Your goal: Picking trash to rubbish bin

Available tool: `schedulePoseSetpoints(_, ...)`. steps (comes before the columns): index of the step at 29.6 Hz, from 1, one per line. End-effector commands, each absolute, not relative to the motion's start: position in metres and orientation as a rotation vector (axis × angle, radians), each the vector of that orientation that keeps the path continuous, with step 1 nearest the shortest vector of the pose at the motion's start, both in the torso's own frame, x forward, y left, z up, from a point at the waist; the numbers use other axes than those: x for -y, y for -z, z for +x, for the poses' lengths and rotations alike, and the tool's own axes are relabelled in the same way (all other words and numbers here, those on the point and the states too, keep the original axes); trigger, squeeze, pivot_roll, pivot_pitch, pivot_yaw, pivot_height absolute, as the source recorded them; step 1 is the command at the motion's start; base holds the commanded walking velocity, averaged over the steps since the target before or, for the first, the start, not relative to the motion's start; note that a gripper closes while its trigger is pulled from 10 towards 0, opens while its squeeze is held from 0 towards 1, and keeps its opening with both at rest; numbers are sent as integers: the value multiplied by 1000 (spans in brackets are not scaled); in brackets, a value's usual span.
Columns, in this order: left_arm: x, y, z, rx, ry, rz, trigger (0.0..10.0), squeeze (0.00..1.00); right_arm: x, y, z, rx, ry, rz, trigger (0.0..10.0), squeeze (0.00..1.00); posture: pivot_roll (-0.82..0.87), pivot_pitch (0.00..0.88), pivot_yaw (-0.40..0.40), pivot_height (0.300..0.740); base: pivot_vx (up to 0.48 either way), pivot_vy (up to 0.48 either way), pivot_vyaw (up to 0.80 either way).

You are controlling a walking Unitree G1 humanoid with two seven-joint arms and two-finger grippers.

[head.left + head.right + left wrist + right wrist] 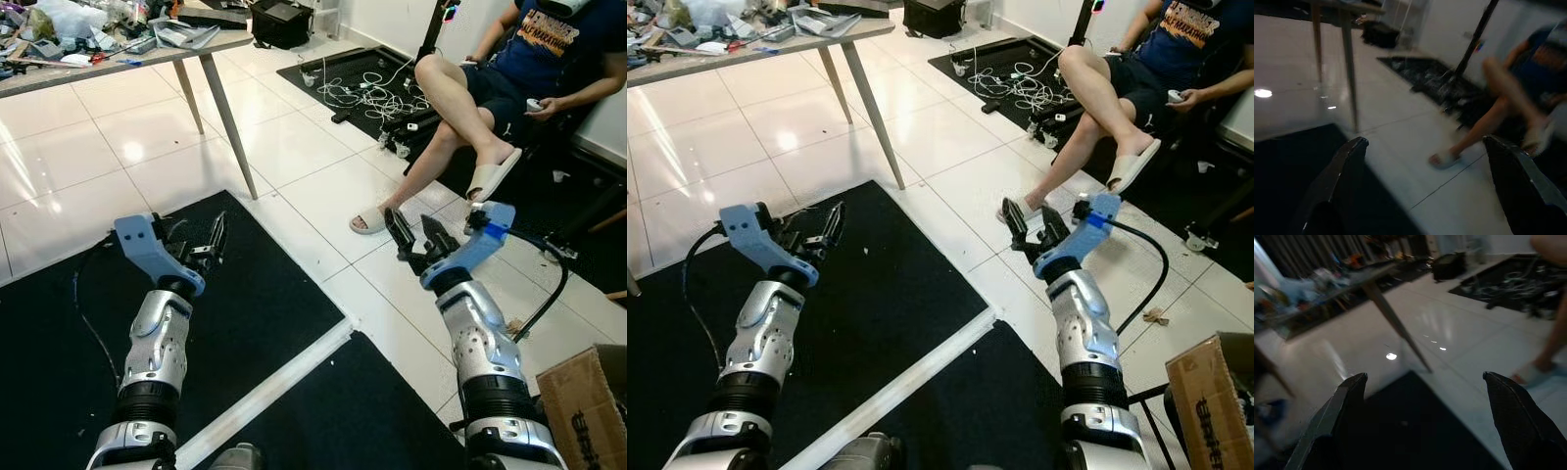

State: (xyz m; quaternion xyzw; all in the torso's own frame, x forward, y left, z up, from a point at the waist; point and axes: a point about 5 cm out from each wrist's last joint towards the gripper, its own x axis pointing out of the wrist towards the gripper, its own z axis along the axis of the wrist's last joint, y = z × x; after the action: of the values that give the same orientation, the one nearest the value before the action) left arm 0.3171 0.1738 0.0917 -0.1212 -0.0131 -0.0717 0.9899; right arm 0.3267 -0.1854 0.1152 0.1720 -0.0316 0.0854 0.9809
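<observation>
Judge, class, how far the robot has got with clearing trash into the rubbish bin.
Done: nothing visible yet. In hand: nothing; the left gripper and right gripper are both open and empty, raised above the black mat and white tile floor. Left: finding trash, perhaps the small scrap on the tiles, then binning it.

The head pair looks down from up high over both arms at the white tile floor and black mat, the right eye shifted slightly sideways. Both catch the table far left and the seated person far right. Each wrist cam sits low, peering out between its own fingers, close to the mat. The left one faces the person's sandal, the right one faces the table leg.
</observation>
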Motion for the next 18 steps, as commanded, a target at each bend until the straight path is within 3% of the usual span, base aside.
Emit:
schedulePoseSetpoints(1, -175, -87, 315, -17, 127, -171, 10000, 0, 186, -112, 324, 51, -149, 303, 10000, 0, 10, 0, -11, 740, 0, 0, 0)
schedulePoseSetpoints(9, -173, -77, 307, -36, 119, -188, 10000, 0, 183, -113, 324, 74, -176, 210, 10000, 0, 7, 0, -9, 740, 0, 0, 0)
schedulePoseSetpoints(18, -173, -71, 282, -39, 106, -163, 10000, 0, 176, -107, 297, 85, -281, 135, 10000, 0, 10, 0, -14, 740, 0, 0, 0)
